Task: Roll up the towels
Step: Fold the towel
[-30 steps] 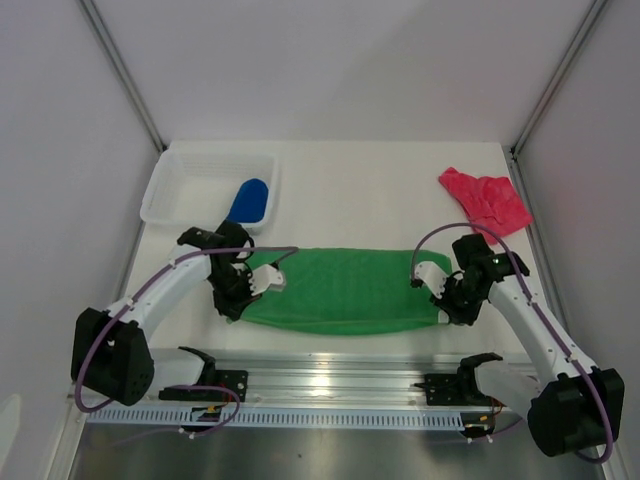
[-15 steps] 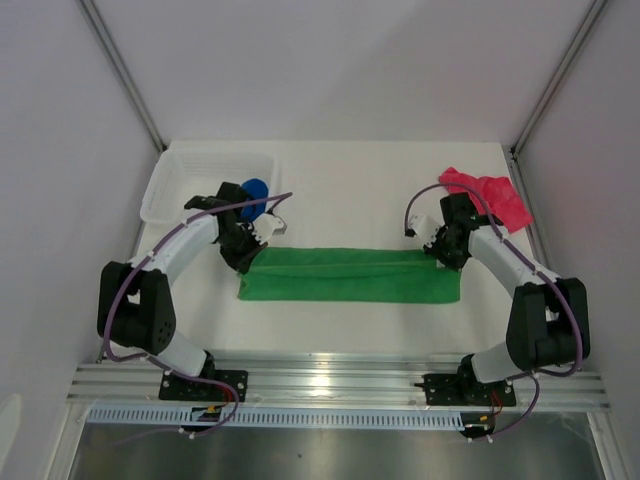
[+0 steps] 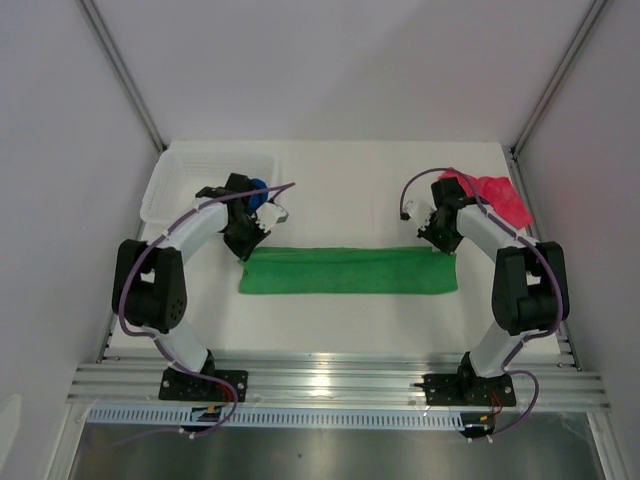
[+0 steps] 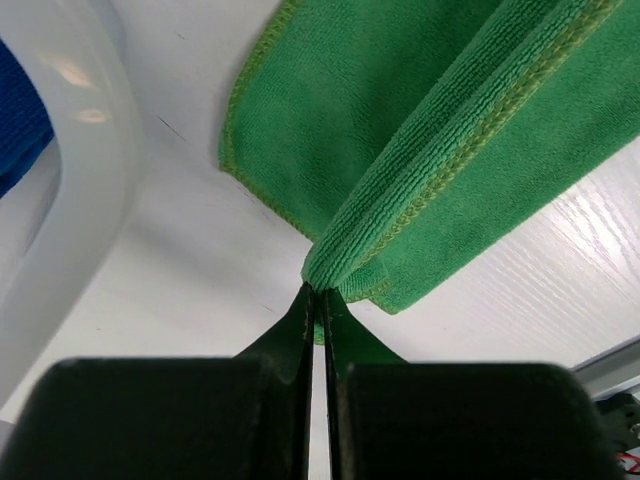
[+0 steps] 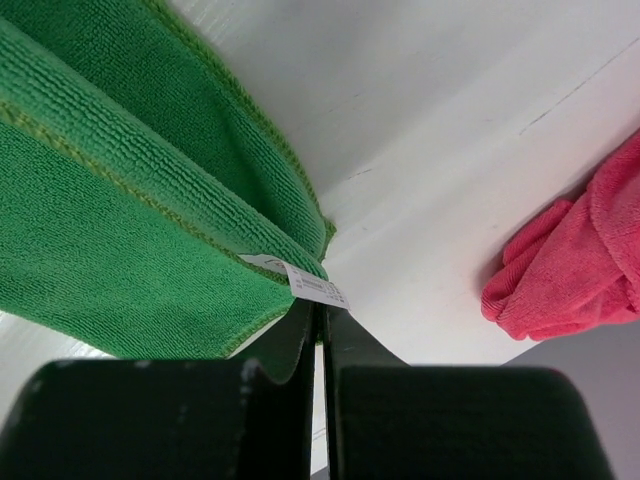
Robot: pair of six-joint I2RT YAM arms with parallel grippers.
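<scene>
1. The green towel (image 3: pixel 348 271) lies across the middle of the bench (image 3: pixel 340 180) as a long folded strip, likely doubled to make a narrow band for rolling.
2. The left gripper (image 4: pixel 318 300) is clenched on the strip's left corner, and the right gripper (image 5: pixel 318 312) on its right corner beside the label (image 5: pixel 312 286), holding it taut.
3. The pink towel (image 3: pixel 497 198) waits crumpled far right; the blue towel (image 3: pixel 258 188), partly hidden, seems to rest in the basket (image 3: pixel 165 190).
</scene>
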